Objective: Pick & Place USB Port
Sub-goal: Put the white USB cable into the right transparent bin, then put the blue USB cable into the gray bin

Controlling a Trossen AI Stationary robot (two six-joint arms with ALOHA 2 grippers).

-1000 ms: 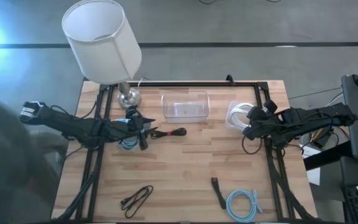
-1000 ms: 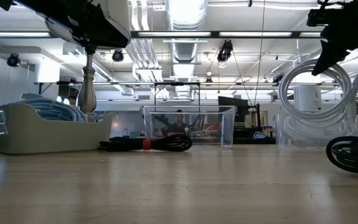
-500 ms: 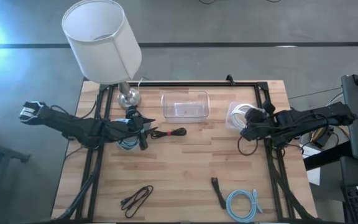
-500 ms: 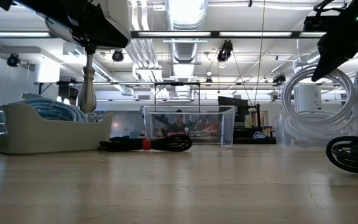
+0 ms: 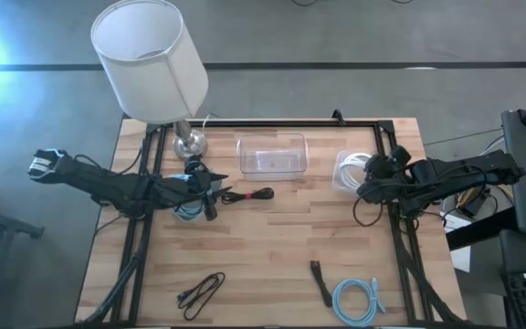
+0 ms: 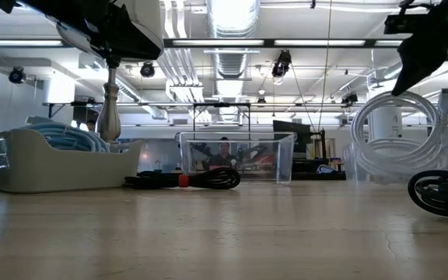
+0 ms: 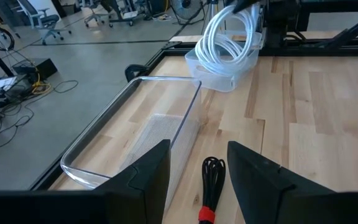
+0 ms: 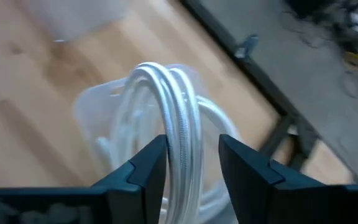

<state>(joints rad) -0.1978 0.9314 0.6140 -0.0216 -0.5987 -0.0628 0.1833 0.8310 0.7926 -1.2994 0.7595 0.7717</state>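
As it stands, white cable (image 8: 178, 118) coiled.

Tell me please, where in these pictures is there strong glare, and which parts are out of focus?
High view: a bright flare burns out the upper left corner, beside the white lampshade. Low view: ceiling lights glare, and the near wooden table looks soft. Right wrist view: the table and the background are blurred. Left wrist view: fairly sharp, and the clear container reflects light.
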